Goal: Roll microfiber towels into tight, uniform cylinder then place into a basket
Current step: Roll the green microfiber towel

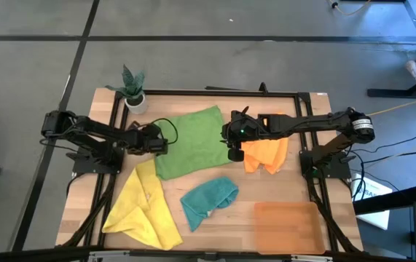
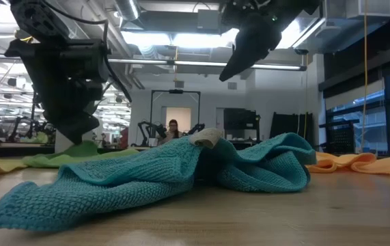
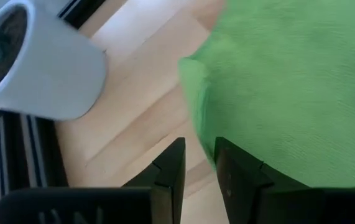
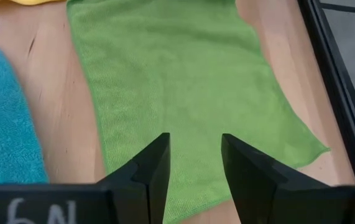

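Green towel [image 1: 191,142] lies spread flat mid-table, between both arms. Left gripper [image 3: 199,163] sits at its left edge, fingers slightly parted with a narrow gap, nothing pinched. Right gripper [image 4: 194,163] hovers over the towel's right edge, fingers spread, empty. Orange towel [image 1: 267,153] is bunched just right of the green one, under the right arm. Yellow towel [image 1: 144,206] is crumpled front-left, teal towel [image 1: 208,199] crumpled front-centre. Basket [image 1: 286,225] sits front-right, with no towel in it. White plant pot [image 3: 43,65] stands at the back-left corner.
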Available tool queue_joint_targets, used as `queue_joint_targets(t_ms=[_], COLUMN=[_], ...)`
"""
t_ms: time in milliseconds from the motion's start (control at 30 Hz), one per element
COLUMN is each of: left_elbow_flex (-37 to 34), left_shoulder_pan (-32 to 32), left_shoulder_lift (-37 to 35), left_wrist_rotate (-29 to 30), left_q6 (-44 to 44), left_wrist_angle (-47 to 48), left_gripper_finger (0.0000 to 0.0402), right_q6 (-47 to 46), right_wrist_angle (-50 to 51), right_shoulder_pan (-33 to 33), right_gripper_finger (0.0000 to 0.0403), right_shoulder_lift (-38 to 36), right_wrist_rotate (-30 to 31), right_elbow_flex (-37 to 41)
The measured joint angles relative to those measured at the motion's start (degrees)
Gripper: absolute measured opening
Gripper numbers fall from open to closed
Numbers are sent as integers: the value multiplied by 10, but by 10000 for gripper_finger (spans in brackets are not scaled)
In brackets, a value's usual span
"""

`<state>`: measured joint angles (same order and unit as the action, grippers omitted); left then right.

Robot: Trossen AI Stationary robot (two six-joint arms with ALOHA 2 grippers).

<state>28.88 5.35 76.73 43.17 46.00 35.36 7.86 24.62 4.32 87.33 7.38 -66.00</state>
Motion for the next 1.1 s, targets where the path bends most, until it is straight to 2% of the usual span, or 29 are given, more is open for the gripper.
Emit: queue_joint_targets(t_ms=[233,500,733,933,1000,1100], left_elbow_flex=[0,10,102,182,197,202], left_shoulder_pan=[22,22,4,-34,-52,-80], left_shoulder_lift=[0,0,0,-1,-1,-1], left_wrist_rotate=[9,9,9,14,13,2], left_q6=[49,47,46,13,0,-2], left_wrist_angle=[36,69,198,243,243,239], left_gripper_finger=[78,79,79,79,79,79], right_q6=[2,2,25,27,11,2], right_wrist_angle=[-5,-5,-11,40,67,84], right_shoulder_pan=[0,0,0,1,5,5], right_gripper_finger=[145,145,145,145,145,145], right_shoulder_lift=[0,0,0,-7,-10,-11], right_wrist_rotate=[0,0,5,66,55,7], right_elbow_flex=[0,0,0,0,-1,3])
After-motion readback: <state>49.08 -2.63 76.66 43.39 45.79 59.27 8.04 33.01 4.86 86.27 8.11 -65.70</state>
